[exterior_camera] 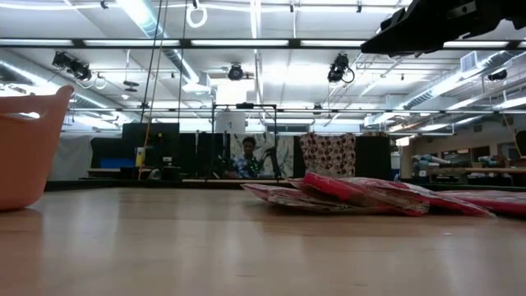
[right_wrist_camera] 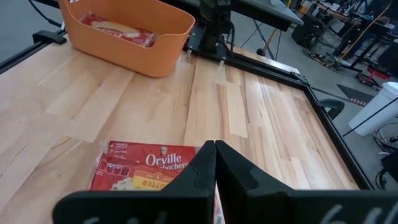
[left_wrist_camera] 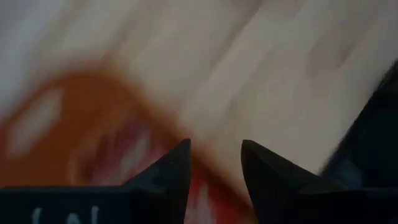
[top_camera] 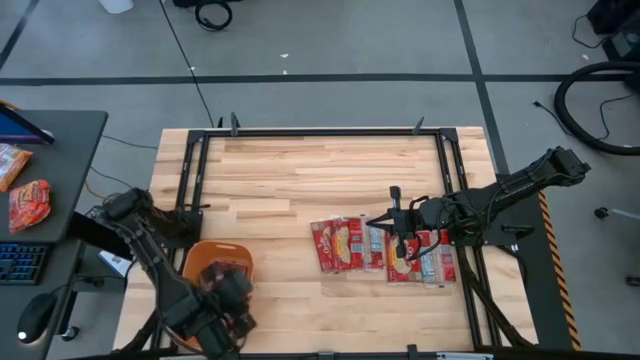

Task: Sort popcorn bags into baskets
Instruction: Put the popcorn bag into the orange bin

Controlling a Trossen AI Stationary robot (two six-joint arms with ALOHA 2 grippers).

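Note:
Several red popcorn bags with cream-yellow panels lie overlapping in a flat pile on the table's right half, and show in the low view too. The top one reads "Orville". The orange basket stands near the near-left corner, with a bag inside. My left gripper hovers open above the basket; that view is blurred. My right gripper is shut and empty. It hangs above the pile's middle, well clear of it.
A black metal frame borders the table. Bare wood lies between basket and pile and across the far half. A grey desk on the left holds an orange-red snack packet. A person sits far behind the table.

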